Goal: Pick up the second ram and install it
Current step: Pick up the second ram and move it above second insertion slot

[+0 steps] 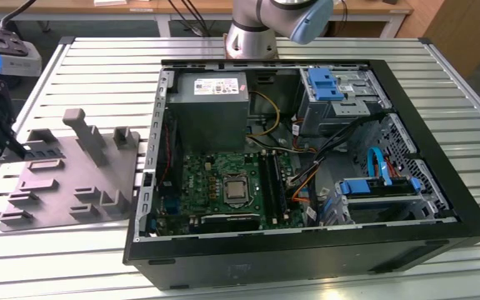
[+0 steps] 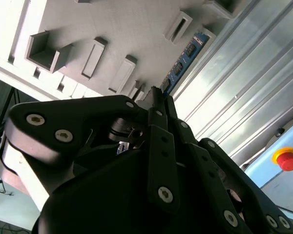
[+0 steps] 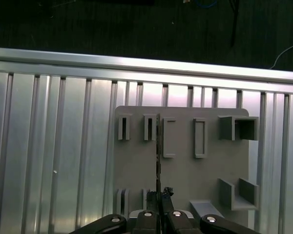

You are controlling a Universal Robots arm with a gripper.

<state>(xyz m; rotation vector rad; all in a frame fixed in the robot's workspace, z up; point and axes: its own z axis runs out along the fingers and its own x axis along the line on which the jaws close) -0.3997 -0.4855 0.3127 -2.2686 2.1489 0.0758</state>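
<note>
Jaws drawn narrow and, as far as I can see, closed on the near end of the second ram. In the first wrist view it shows edge-on as a thin dark line, held on edge above the grey holder plate. All of this is at the far left of the exterior view, on the slatted table.

The grip takes one end only, so to my eye the stick could pivot or slip as it is carried. It hangs clear above the plate's walls.

Toward the exterior view's right sits the open computer case, right beside the plate. The motherboard lies in its floor, with the long black memory slots just beside the processor. A skewed stick would meet those slots crooked and could jam or strain its edge.
</note>
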